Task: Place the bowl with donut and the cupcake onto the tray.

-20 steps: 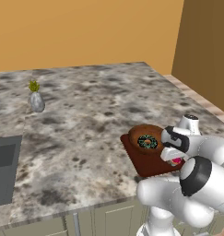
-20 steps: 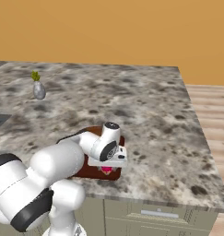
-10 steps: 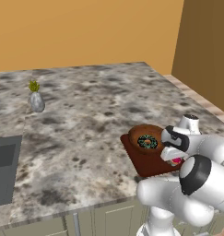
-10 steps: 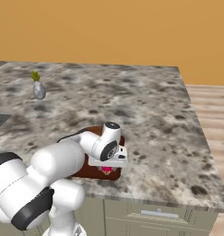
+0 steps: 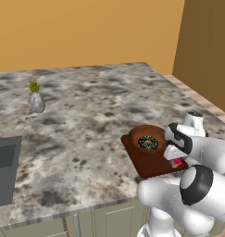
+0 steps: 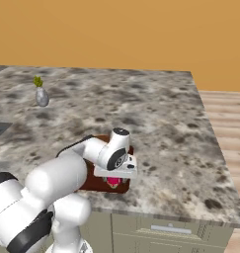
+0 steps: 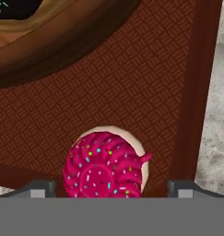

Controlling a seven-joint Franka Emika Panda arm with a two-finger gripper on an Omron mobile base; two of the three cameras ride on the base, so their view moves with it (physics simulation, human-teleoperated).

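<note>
Bowl (image 5: 147, 139) with donut (image 5: 148, 142) sits on the tray's (image 5: 151, 164) far-left part; the cupcake (image 7: 106, 166) stands on the tray's near-right corner, directly under my gripper (image 7: 111, 189), between the tips. My jaws stand wide apart, clear of the cupcake on both sides. They are set around it, ready to grasp it.

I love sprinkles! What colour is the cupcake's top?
Bright pink cupcake with tiny coloured sprinkles, best in the hand view.
</note>
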